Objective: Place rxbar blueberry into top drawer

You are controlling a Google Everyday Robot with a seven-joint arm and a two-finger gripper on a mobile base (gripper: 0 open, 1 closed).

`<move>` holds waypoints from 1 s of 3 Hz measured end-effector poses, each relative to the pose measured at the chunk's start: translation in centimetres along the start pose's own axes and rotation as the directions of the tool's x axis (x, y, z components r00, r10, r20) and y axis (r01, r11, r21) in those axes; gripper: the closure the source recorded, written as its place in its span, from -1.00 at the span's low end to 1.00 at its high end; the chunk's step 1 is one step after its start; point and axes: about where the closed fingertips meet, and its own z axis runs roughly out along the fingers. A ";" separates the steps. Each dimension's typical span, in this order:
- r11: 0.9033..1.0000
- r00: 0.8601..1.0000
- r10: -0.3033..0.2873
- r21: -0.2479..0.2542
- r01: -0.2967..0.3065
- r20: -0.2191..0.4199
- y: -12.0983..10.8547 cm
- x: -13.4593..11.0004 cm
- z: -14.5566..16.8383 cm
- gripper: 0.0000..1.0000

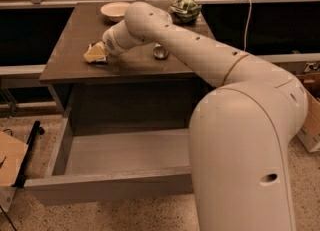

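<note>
A dark table (75, 37) stands against a railed window over a speckled floor, and we note the drawer (100, 187) beneath it pulled well out toward the near side, its light grey inside showing. The arm reaches from the near right across the tabletop, and the gripper (96, 53) sits low over the table's near-left part, close to the front edge. We cannot tell whether it is wide, narrow or holding anything. The bar we can make out at the fingertips. A can (160, 51) lies on the table just right of the wrist. A bowl (115, 10) and a bag (185, 8) sit at the far edge.
</note>
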 end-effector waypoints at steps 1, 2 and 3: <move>1.000 1.000 -0.001 0.000 0.001 -0.003 0.2 0.1 0.1 0.46; 0.998 0.998 -0.054 0.032 0.053 0.041 1.5 -2.1 -2.7 1.00; 0.995 0.994 -0.089 0.058 0.085 0.061 3.5 -3.0 -6.0 1.00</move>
